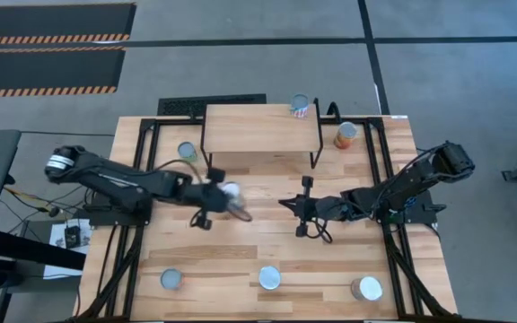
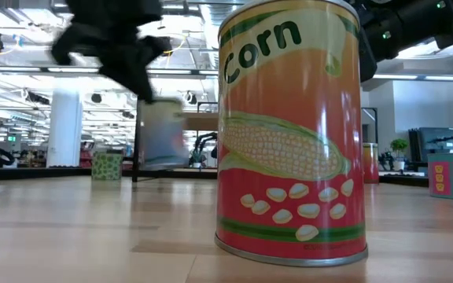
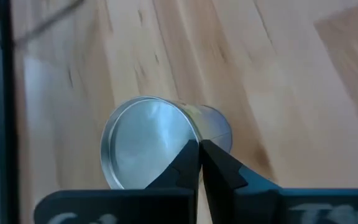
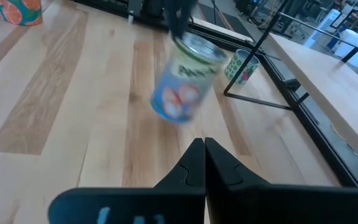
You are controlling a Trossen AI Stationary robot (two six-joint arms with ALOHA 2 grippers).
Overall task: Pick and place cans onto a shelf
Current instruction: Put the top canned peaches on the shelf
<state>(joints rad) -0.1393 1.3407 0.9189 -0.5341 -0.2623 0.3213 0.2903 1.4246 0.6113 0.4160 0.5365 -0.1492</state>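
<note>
My left gripper (image 1: 223,195) is shut on a blue-labelled can (image 1: 232,191) in front of the shelf (image 1: 260,127), a light wood platform on thin black legs. The can shows blurred in the right wrist view (image 4: 182,87) and the low view (image 2: 163,134). My right gripper (image 1: 284,205) is shut and empty, just right of that can, pointing at it. Other cans stand upright on their bases: one left of the shelf (image 1: 188,151), an orange one right of it (image 1: 346,135), one at its far right corner (image 1: 301,106), and three along the near edge. My left gripper pinches the can's top rim (image 3: 193,138) between its two fingers, one over the silver lid and one on the outer wall. The fingers come from above, slanting from the table's left. The can hangs tilted below them, clear of the table (image 4: 182,87).
The near-edge cans stand at the left (image 1: 171,280), middle (image 1: 269,278) and right (image 1: 366,288); the corn can (image 2: 289,134) fills the low view. Black frame rails (image 1: 377,179) run along both sides of the table. Bare wood lies between the grippers and the near cans.
</note>
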